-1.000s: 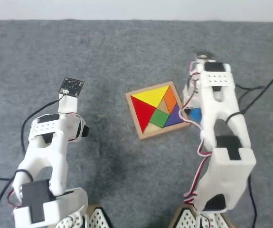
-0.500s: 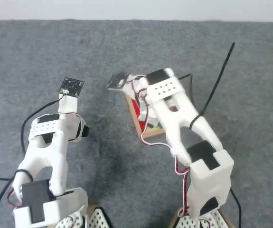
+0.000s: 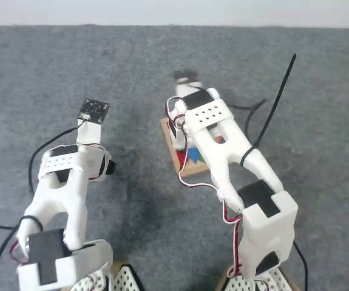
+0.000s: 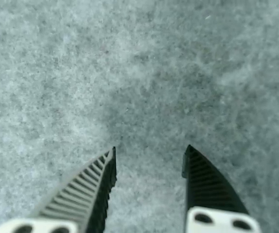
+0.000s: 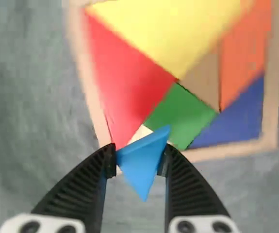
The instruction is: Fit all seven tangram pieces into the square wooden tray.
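Observation:
The square wooden tray [image 5: 82, 82] holds a yellow triangle [image 5: 178, 29], a red triangle [image 5: 124, 87], a green square [image 5: 180, 116], an orange piece [image 5: 241, 53], a brown triangle [image 5: 202, 80] and a dark blue piece [image 5: 236, 119]. A small pale gap [image 5: 140, 133] lies between red and green at the tray's near rim. My right gripper [image 5: 137, 150] is shut on a light blue triangle [image 5: 140, 165] just above that gap. In the high view the right arm [image 3: 223, 145] covers most of the tray [image 3: 177, 159]; the blue triangle [image 3: 192, 155] peeks out. My left gripper [image 4: 150, 151] stands open over bare carpet.
Grey carpet covers the whole table. The left arm [image 3: 65, 182] stands well left of the tray, with open carpet between them. A black cable [image 3: 277, 103] arcs from the right arm towards the back right.
The right arm has swung from the tray's right side leftward over the tray, carrying the light blue triangle. The left arm has not moved.

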